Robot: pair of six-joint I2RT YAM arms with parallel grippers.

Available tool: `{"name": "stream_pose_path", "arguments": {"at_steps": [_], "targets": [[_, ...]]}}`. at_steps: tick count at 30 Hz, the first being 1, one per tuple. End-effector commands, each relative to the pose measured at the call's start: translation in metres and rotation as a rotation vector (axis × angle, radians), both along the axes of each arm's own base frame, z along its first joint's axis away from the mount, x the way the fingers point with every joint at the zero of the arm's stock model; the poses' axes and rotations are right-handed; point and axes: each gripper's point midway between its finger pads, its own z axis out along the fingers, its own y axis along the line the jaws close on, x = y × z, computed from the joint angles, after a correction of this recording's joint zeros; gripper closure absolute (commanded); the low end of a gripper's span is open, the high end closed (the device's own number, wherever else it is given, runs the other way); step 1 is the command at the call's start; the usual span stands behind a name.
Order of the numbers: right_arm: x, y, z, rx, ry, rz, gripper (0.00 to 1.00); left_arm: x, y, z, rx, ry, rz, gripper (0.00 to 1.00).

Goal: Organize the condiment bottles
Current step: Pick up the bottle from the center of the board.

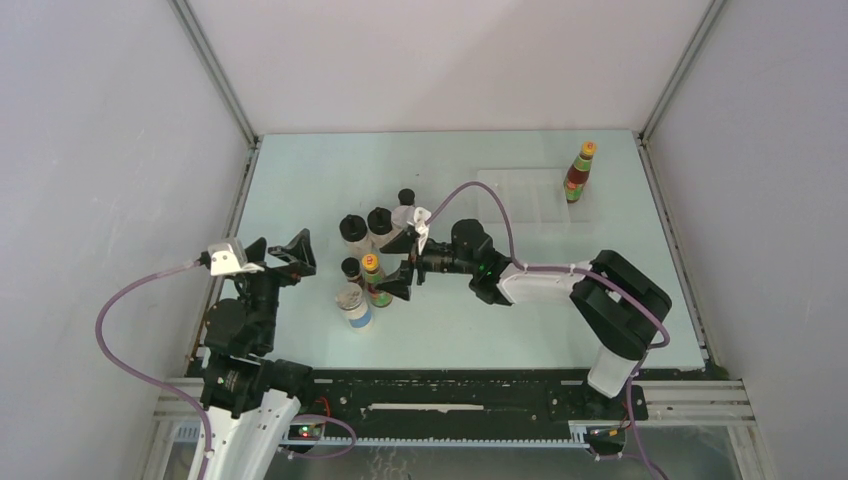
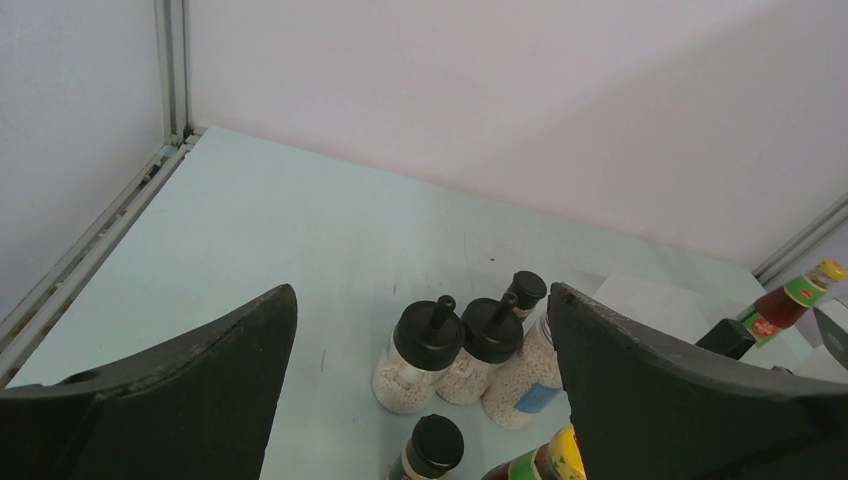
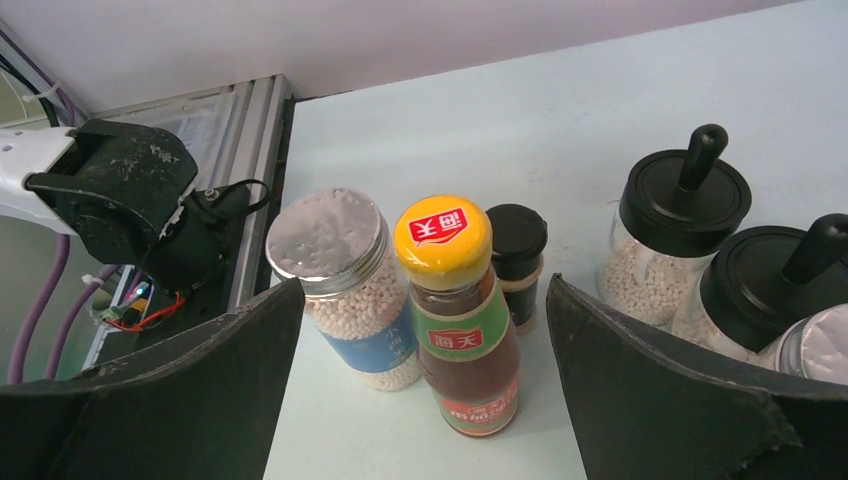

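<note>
Your left pincer [image 1: 297, 258] stands open near the left edge of the table [image 1: 300, 180]. Your right pincer [image 3: 422, 292] gapes open mid-table, a red sauce bottle [image 3: 455, 330] upright between its fingers, touching neither, a grey-lidded jar [image 3: 345, 290] just beside the bottle.

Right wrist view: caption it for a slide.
Open right tool facing yellow-capped sauce bottle, grey-lidded jar beside it, tiny dark jar behind, black-lidded jars at frame right.
</note>
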Motion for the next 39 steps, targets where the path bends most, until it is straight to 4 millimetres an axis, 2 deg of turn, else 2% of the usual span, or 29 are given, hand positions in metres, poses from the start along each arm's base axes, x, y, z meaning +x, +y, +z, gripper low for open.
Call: {"name": "stream_pose_path", "arguments": {"at_steps": [1, 18, 30, 39], "targets": [[0.010, 0.007, 0.018, 0.045, -0.050, 0.010, 0.00, 0.006, -0.003, -0.004, 0.016, -0.004, -0.013, 0.00], [0.022, 0.026, 0.005, 0.017, -0.028, 0.051, 0.03, 0.005, -0.004, -0.003, 0.019, -0.012, -0.019, 0.00], [0.026, 0.034, -0.002, -0.001, -0.006, 0.066, 0.33, 0.004, -0.005, -0.003, 0.022, -0.019, -0.025, 0.00], [0.025, 0.034, -0.005, -0.031, -0.008, 0.067, 0.65, 0.003, -0.006, -0.002, 0.021, -0.023, -0.026, 0.00]]}}
